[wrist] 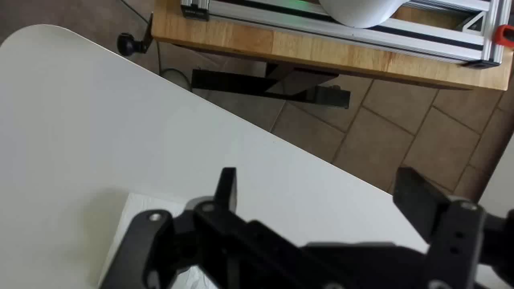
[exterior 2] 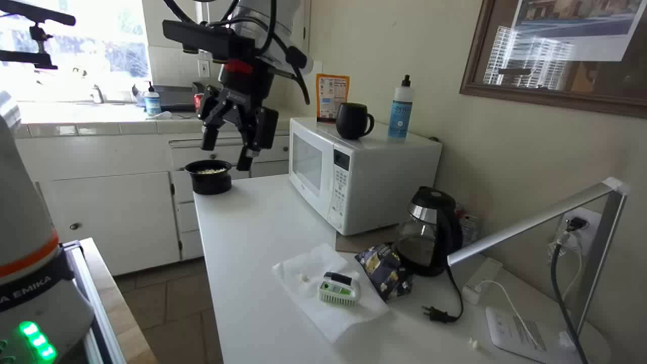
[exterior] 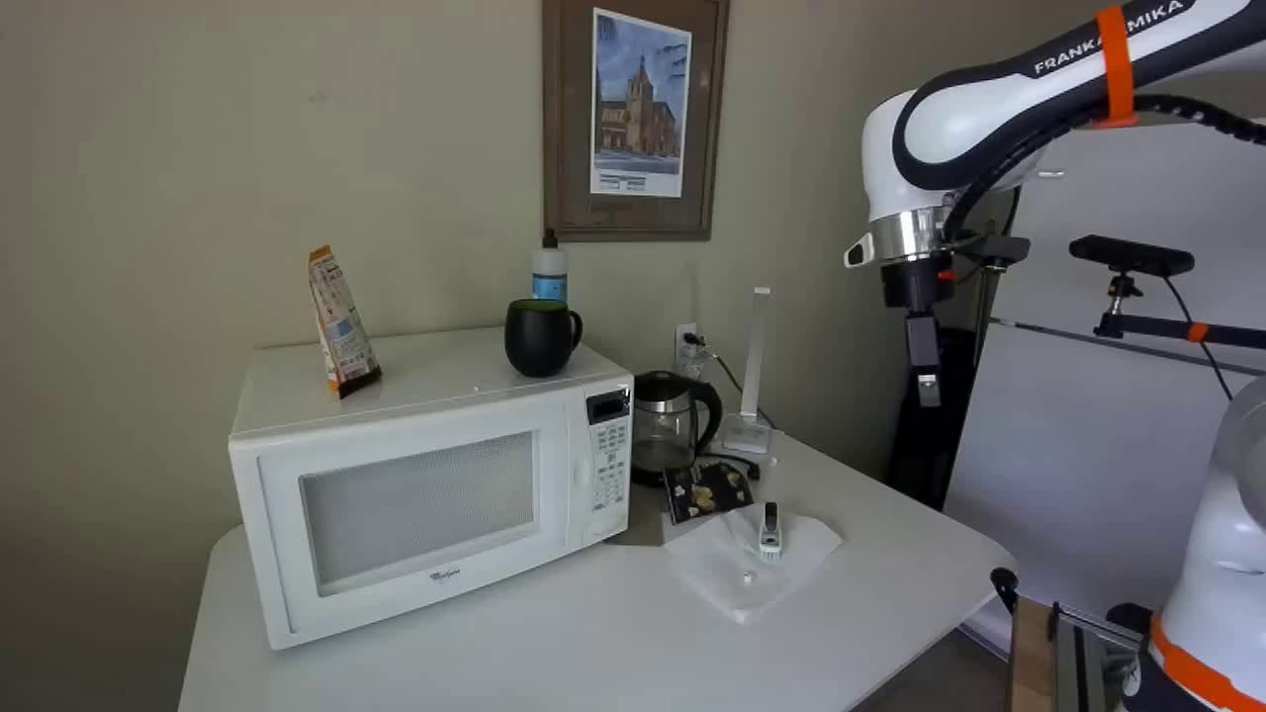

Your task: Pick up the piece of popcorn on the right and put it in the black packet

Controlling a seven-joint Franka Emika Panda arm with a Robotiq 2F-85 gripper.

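Note:
A small white popcorn piece [exterior: 748, 577] lies on a white paper sheet [exterior: 714, 583]; it also shows in an exterior view [exterior 2: 303, 278]. Another small white piece [exterior 2: 474, 344] lies on the table near the lamp base. The black packet [exterior: 708, 490] with popcorn pictures lies beside the paper, against the kettle; it also shows in an exterior view [exterior 2: 384, 270]. Whether its mouth is open cannot be told. My gripper [exterior 2: 227, 153] is open and empty, high above the table and away from popcorn and packet. In the wrist view its fingers [wrist: 317, 176] are wide apart; neither popcorn nor packet shows there.
A brush [exterior 2: 338, 290] stands on the paper next to the popcorn. The kettle [exterior 2: 424, 232], lamp [exterior 2: 536, 222] and a black plug [exterior 2: 438, 314] are near the packet. The microwave [exterior: 425, 494] bears a mug [exterior: 539, 338]. A black bowl [exterior 2: 211, 183] stands at the table's end.

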